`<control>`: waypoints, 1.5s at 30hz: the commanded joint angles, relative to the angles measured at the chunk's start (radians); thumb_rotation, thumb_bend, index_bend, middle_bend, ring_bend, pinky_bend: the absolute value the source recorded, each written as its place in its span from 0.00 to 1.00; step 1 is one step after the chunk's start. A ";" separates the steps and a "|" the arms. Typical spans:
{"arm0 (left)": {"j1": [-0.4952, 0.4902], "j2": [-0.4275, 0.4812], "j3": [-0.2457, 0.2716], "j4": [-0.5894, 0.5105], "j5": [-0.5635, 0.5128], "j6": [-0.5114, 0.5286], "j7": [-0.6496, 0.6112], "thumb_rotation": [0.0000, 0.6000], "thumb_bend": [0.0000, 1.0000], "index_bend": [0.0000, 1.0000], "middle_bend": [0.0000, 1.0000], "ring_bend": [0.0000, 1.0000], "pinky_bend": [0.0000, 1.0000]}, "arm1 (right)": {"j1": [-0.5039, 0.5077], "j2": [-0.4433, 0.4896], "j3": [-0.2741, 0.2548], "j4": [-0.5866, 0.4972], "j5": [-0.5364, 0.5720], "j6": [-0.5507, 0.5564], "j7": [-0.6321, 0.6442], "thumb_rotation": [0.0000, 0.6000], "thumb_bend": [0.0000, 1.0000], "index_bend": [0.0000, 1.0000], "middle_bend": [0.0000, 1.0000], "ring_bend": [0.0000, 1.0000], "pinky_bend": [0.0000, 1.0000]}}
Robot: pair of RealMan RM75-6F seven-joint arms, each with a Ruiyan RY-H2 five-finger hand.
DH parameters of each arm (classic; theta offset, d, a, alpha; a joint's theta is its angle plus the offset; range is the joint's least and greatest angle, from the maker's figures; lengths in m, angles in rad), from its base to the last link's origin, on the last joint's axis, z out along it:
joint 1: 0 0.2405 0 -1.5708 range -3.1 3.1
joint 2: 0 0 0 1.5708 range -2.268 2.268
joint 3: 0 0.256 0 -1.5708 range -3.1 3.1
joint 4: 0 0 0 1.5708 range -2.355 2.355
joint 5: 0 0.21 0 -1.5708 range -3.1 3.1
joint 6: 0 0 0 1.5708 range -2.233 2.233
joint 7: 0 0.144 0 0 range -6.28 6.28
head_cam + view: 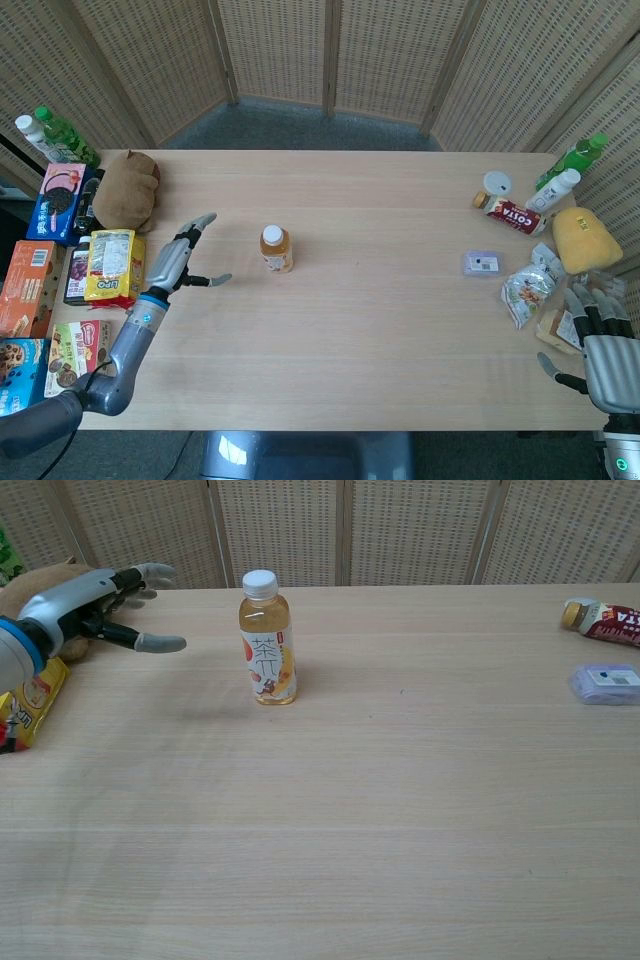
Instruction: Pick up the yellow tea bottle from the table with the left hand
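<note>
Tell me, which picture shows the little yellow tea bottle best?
The chest view: the yellow tea bottle stands side-on, label and white cap clear. The head view looks down on it, showing mostly its cap, small.

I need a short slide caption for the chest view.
Open left hand approaches upright yellow tea bottle on the table.
</note>
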 commanded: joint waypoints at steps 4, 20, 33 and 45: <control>-0.101 -0.156 -0.024 0.200 0.018 -0.037 -0.121 0.77 0.00 0.00 0.00 0.00 0.00 | -0.013 0.018 -0.001 -0.018 0.001 0.014 0.008 0.81 0.25 0.00 0.00 0.00 0.00; -0.231 -0.351 -0.024 0.475 0.048 -0.096 -0.376 0.90 0.16 0.00 0.04 0.06 0.00 | -0.047 0.053 -0.004 -0.043 0.006 0.046 0.028 0.81 0.25 0.00 0.00 0.00 0.00; -0.310 -0.471 -0.014 0.654 0.067 -0.126 -0.593 1.00 0.26 0.08 0.19 0.21 0.00 | -0.072 0.080 -0.009 -0.076 -0.001 0.069 0.030 0.82 0.25 0.00 0.00 0.00 0.00; -0.314 -0.530 -0.053 0.742 0.020 -0.093 -0.664 1.00 0.40 0.46 0.58 0.64 0.40 | -0.076 0.077 -0.005 -0.071 0.004 0.066 0.031 0.81 0.25 0.00 0.00 0.00 0.00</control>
